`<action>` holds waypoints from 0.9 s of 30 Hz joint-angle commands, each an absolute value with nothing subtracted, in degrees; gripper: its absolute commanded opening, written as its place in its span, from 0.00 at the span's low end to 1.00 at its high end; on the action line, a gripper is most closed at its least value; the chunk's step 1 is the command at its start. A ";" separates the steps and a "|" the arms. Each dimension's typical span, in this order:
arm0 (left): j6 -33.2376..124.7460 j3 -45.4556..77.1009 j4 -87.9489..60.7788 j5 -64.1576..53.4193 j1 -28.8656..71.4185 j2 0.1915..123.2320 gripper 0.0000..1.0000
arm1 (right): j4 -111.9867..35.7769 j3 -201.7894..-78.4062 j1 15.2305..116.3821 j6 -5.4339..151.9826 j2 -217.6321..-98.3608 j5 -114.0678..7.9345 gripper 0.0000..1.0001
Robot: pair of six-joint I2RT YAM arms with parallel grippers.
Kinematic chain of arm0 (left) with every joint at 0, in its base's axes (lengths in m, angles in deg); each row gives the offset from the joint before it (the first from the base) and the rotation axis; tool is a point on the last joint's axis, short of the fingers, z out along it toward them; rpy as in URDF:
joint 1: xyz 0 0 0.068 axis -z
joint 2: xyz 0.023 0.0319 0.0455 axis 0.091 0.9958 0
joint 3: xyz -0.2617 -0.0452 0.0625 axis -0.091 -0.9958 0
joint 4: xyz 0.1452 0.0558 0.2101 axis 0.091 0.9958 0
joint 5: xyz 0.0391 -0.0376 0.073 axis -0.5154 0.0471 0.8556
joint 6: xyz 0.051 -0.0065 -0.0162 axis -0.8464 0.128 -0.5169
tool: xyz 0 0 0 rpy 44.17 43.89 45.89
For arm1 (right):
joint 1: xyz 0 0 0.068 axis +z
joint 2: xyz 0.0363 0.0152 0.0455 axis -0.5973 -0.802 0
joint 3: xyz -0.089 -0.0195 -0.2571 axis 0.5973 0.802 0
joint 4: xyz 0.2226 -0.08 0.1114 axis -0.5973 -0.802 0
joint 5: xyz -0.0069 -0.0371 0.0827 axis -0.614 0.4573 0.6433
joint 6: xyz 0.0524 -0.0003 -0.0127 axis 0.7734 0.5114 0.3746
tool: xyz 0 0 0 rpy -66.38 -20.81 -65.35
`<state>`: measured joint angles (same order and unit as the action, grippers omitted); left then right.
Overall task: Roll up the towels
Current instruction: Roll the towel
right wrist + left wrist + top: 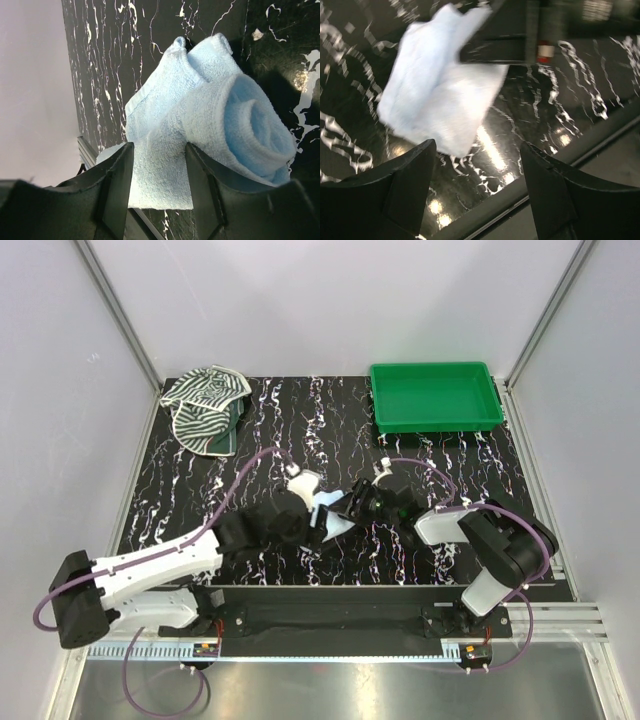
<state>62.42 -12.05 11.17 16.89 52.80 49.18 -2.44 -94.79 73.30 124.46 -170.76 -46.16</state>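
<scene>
A pale blue towel (331, 516) lies on the black marbled table (300, 430), near its front middle. In the right wrist view this towel (200, 110) is partly rolled, with a coil at its right end. My right gripper (159, 165) is part open over it. My left gripper (477, 160) is open with only table between its fingers. The blue towel (437, 95) lies just beyond the left fingertip, under the right gripper (505, 35). The striped towel (205, 405) lies crumpled at the table's back left corner.
A green plastic tray (436, 424) stands at the back right of the table. The table's front edge rail (530, 195) runs close under my left gripper. White walls with metal posts enclose the table on three sides.
</scene>
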 commanded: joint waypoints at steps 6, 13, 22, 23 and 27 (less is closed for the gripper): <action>47.01 -10.47 0.74 21.52 59.64 58.80 0.73 | -15.36 -94.96 74.56 120.16 -172.72 -49.02 0.55; 44.64 -10.38 -3.74 25.48 59.47 67.94 0.74 | -13.43 -94.96 74.47 120.60 -175.35 -47.88 0.55; 44.64 -11.26 -4.71 30.13 57.53 70.33 0.75 | -12.64 -94.79 74.47 120.69 -176.85 -47.70 0.55; 44.37 -11.61 -4.80 30.40 57.10 69.89 0.75 | -12.55 -94.79 74.47 120.60 -177.02 -47.61 0.55; 42.35 -12.58 -5.85 30.40 57.00 66.29 0.76 | -12.28 -95.14 74.47 120.60 -177.99 -47.35 0.55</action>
<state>44.65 -11.79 -2.33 27.49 57.47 69.96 -1.11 -96.87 73.50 123.28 -173.77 -45.70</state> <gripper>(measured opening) 0.751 0.541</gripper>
